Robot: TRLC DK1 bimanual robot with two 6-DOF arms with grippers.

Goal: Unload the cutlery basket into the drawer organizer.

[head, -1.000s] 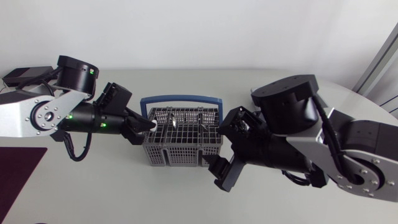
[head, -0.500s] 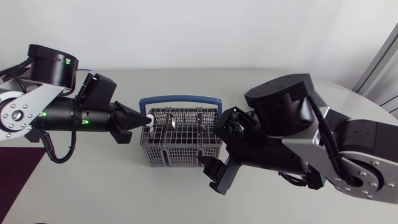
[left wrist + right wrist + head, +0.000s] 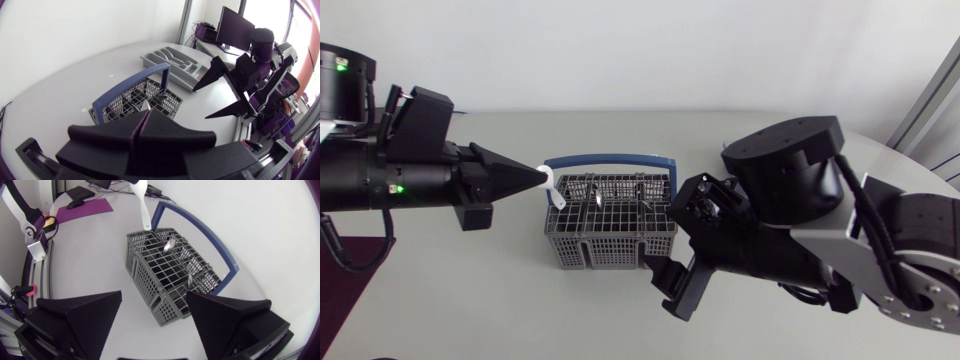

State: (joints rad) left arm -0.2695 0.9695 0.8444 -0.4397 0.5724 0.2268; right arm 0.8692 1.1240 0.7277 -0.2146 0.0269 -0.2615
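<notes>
- Your left tool (image 3: 538,177) is pinched shut on a white spoon (image 3: 550,188), which hangs nearly upright over the basket's (image 3: 610,225) end.
- The organizer (image 3: 170,56) lies beyond the basket, ahead of that tool.
- Your right tool (image 3: 154,296) is spread wide beside the basket, holding nothing.

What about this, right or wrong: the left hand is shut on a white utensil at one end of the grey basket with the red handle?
Wrong on the colour: the head view shows a blue handle. The left hand is shut on a white utensil at one end of the grey basket.
</notes>
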